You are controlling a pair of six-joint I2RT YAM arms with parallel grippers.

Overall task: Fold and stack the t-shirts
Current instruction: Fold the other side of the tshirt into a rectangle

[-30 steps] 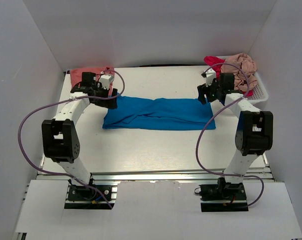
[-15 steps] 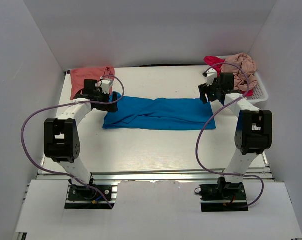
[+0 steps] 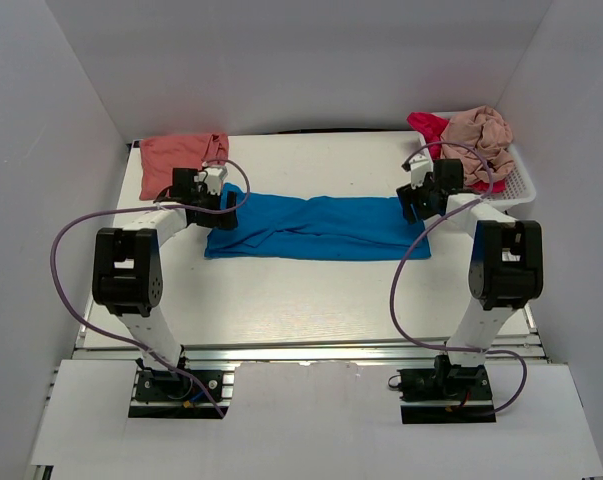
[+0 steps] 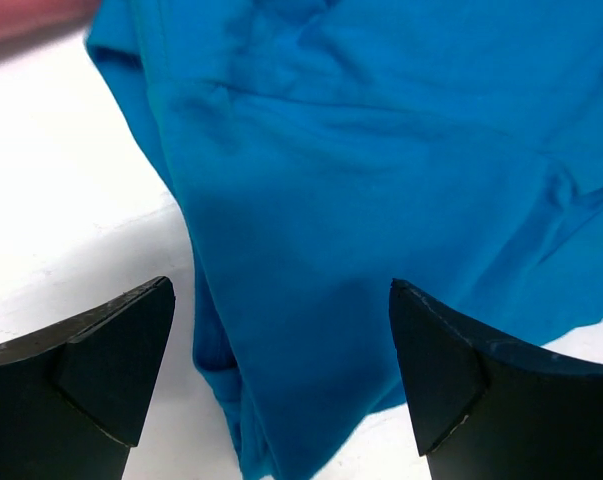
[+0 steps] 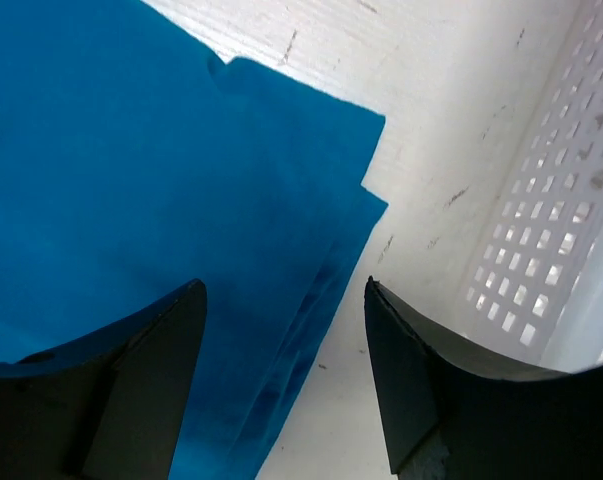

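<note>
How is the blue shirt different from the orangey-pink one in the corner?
The blue t-shirt stretches in a long strip; the salmon t-shirt is a short, compact patch. The blue one lies in the middle of the table, the salmon one at its far left corner. Both rest on it.

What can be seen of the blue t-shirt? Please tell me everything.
The blue t-shirt is bright blue, soft cotton by its look, folded into a long wrinkled band lying flat across the white table, left to right. Layered edges show at its right end. The open left claw and right claw are above its ends; contact is unclear.
</note>
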